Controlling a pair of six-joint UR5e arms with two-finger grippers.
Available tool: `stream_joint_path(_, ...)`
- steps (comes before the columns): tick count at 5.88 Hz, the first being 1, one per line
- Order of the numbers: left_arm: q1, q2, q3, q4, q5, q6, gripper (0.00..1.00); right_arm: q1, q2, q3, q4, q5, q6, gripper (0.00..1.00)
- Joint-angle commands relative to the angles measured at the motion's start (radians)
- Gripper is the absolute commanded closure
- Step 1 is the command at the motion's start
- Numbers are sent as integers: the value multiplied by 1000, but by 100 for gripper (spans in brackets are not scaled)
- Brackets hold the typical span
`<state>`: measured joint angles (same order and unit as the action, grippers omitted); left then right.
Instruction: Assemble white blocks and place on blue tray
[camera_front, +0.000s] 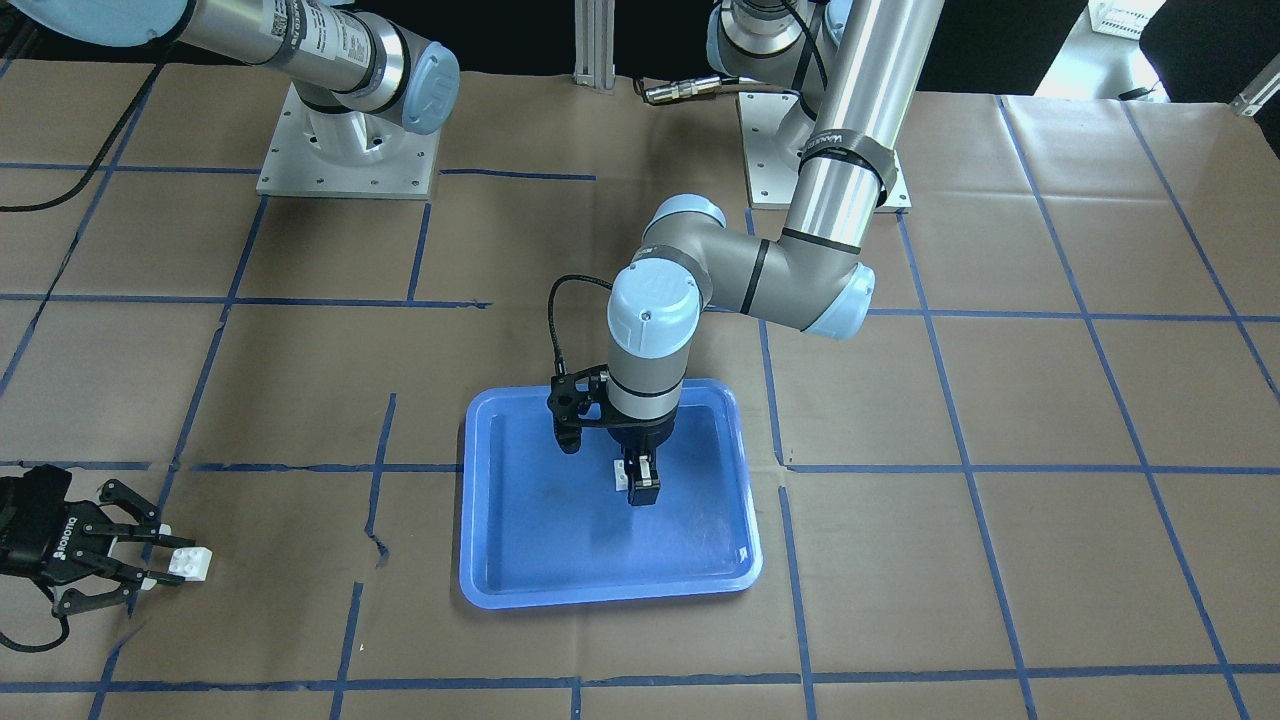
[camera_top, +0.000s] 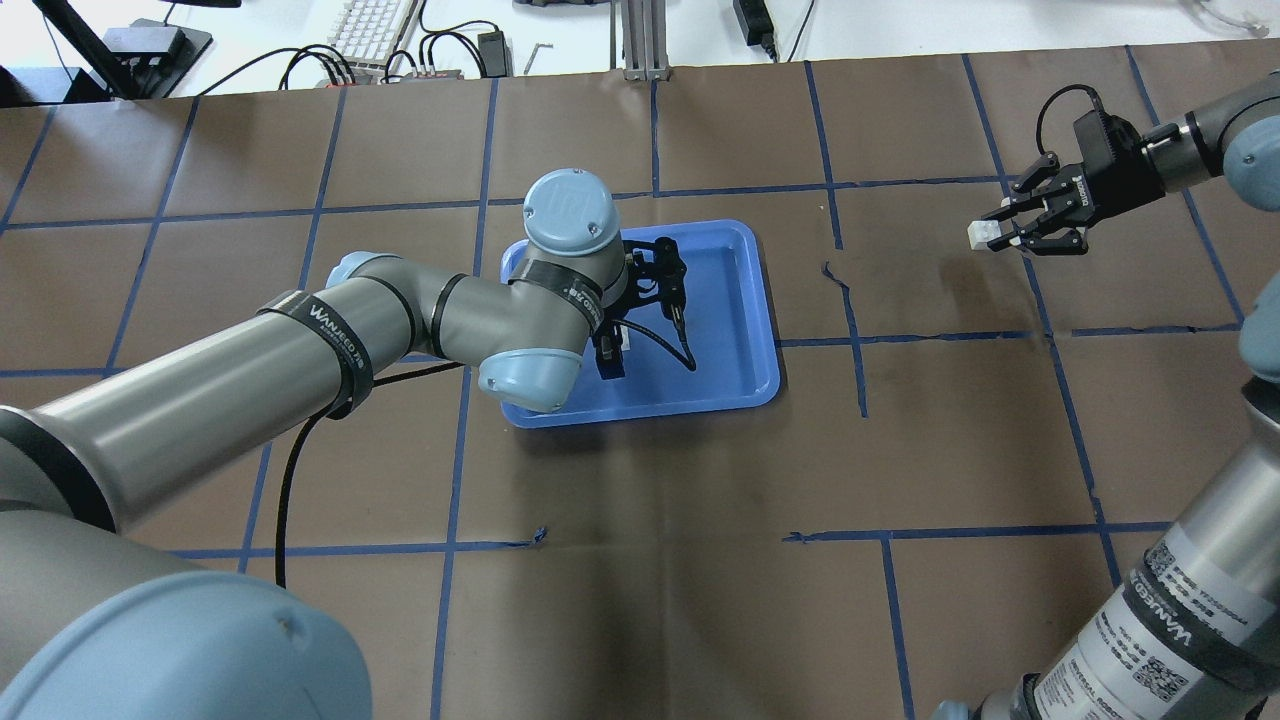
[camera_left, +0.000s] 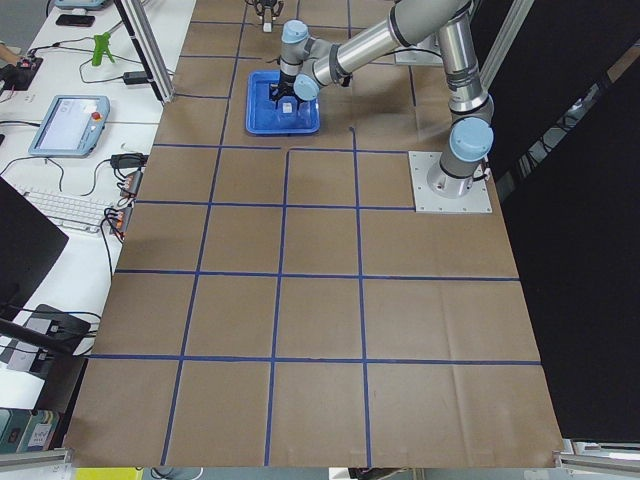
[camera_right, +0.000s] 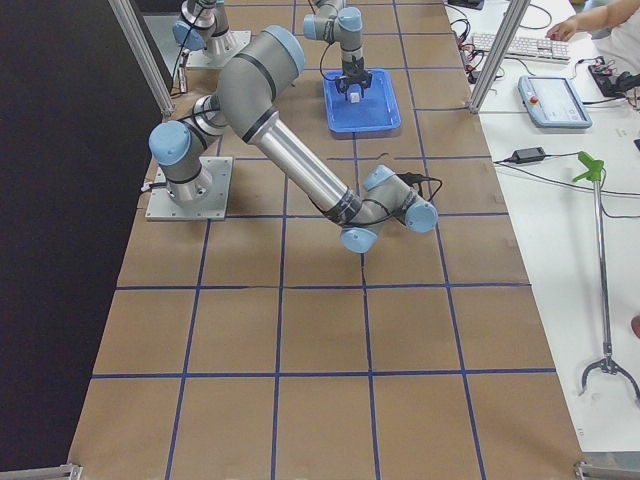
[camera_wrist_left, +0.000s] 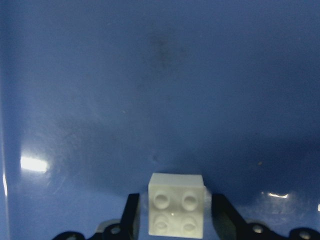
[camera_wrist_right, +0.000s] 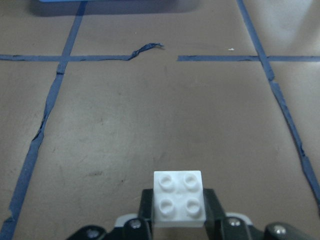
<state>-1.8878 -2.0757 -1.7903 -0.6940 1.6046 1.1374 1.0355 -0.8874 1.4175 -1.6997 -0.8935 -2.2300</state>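
The blue tray (camera_front: 520, 560) lies mid-table and also shows in the overhead view (camera_top: 745, 300). My left gripper (camera_front: 640, 485) points straight down inside it. In the left wrist view one white block (camera_wrist_left: 176, 210) sits studs-up on the tray floor (camera_wrist_left: 150, 75) between the fingers (camera_wrist_left: 131, 215), with a narrow gap on each side, so the gripper is open around it. My right gripper (camera_front: 160, 556) lies low to my right of the tray, shut on the second white block (camera_front: 190, 563). That block shows clamped, studs up, in the right wrist view (camera_wrist_right: 178, 197).
Brown paper with a blue tape grid covers the table. A torn tape strip (camera_wrist_right: 145, 49) lies ahead of the right gripper. Both arm base plates (camera_front: 345, 150) (camera_front: 820, 160) stand at the robot's side. A keyboard (camera_top: 375, 25) and cables lie beyond the far edge.
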Motion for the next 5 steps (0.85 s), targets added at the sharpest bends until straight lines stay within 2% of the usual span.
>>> stream_joint_path(1,9,104,5,-103,0,-2,1,24,-77,15,64,10,38,77)
stream_joint_path(2,33,191,26,-248,-6,-1,1,69,-96,44,64,11,38,77)
stream_joint_path(3,50,307,69,-468,-18,-2,1,112,-140,97,64,24,44,77)
stream_joint_path(4,64,394,122,-651,-17,-2,1,167,-169,159,55,80,59,76)
stream_joint_path(5,79,446,182,-777,-21,-5,1,254,-177,187,45,112,61,76)
